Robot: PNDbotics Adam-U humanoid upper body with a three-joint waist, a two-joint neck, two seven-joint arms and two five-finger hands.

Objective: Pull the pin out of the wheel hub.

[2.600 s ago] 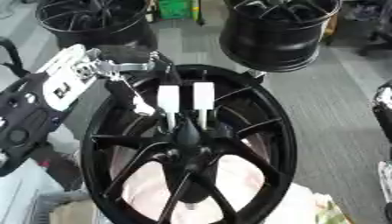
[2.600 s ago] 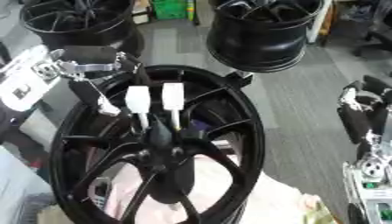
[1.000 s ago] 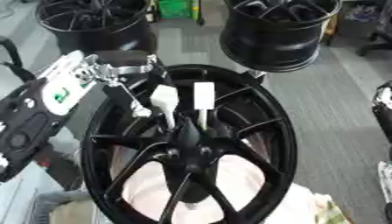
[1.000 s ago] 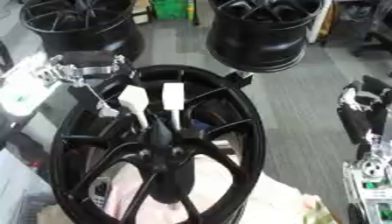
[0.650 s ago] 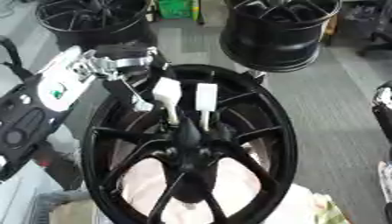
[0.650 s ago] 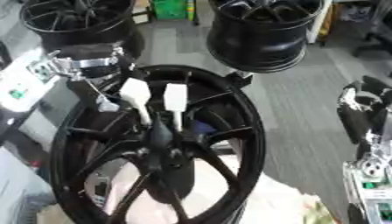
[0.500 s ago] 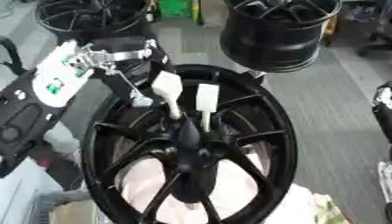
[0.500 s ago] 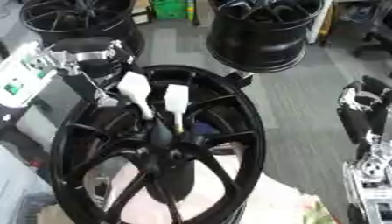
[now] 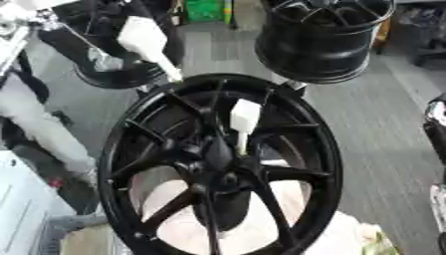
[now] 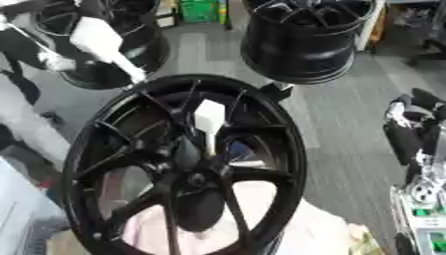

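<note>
Two more black rims (image 9: 327, 37) stood on the grey floor behind the big black wheel hub (image 9: 218, 164). One white pin (image 9: 242, 119) sat in the hub just above its centre. A second white pin (image 9: 146, 42) hung clear above the rim's upper left, at the blurred left hand (image 9: 22, 20); its fingers could not be made out

On a pale pink cloth the big black wheel hub (image 9: 218, 164) stands at centre, with two more black rims behind, at eleven o'clock (image 10: 113, 45) and one o'clock (image 9: 327, 37).
</note>
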